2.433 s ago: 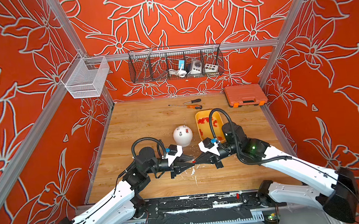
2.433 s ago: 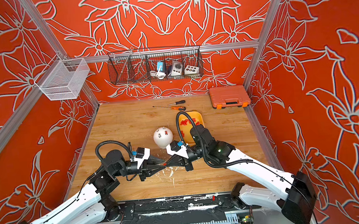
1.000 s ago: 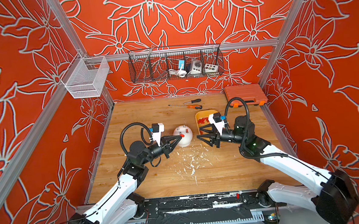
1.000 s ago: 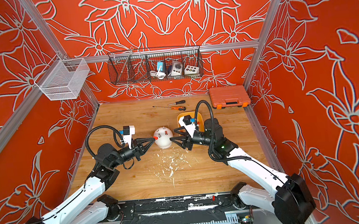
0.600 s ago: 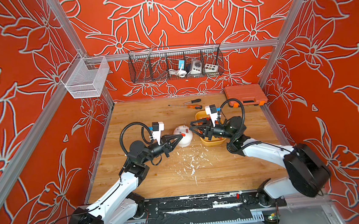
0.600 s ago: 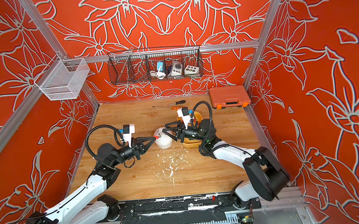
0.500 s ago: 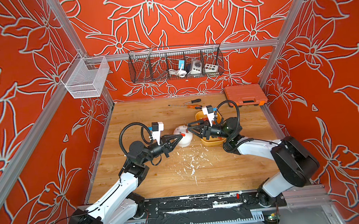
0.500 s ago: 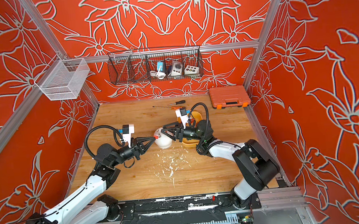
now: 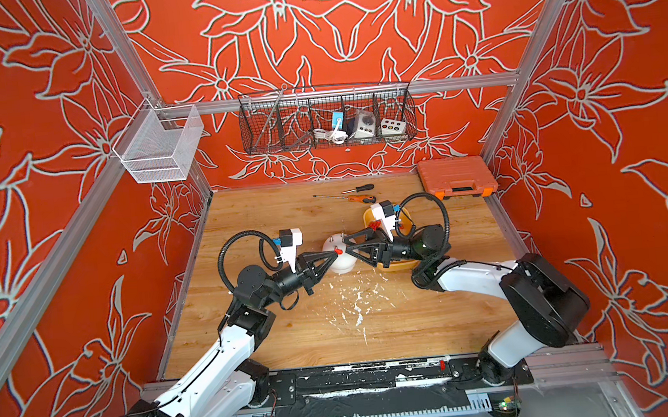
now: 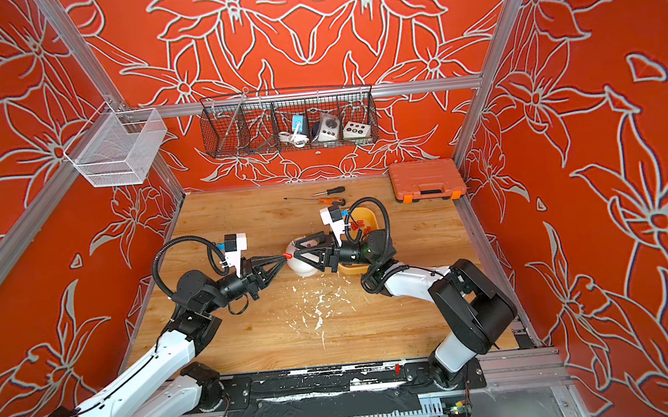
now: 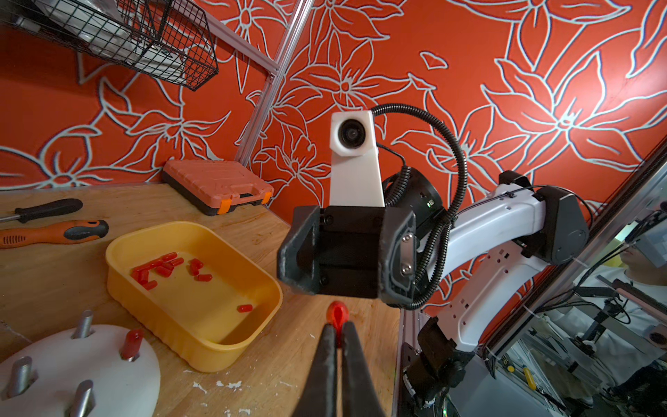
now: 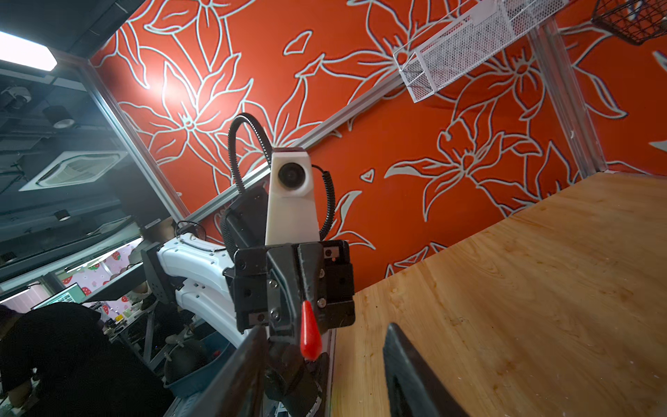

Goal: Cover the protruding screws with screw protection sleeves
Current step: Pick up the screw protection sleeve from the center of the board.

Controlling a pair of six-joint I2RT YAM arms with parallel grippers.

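The left claw [image 11: 337, 330] is clamped on a glossy red tubular sleeve [image 11: 337, 315], facing the right claw [image 9: 348, 246], which stands apart, near the smooth white dome [image 11: 72, 364] of grey metal pins [image 11: 83, 324], beside a yellow plastic tray [image 11: 195, 361].

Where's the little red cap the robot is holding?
In a top view, the red sleeve is pinched in the left hand, mid-table by the white dome, pointing at the open right hand.
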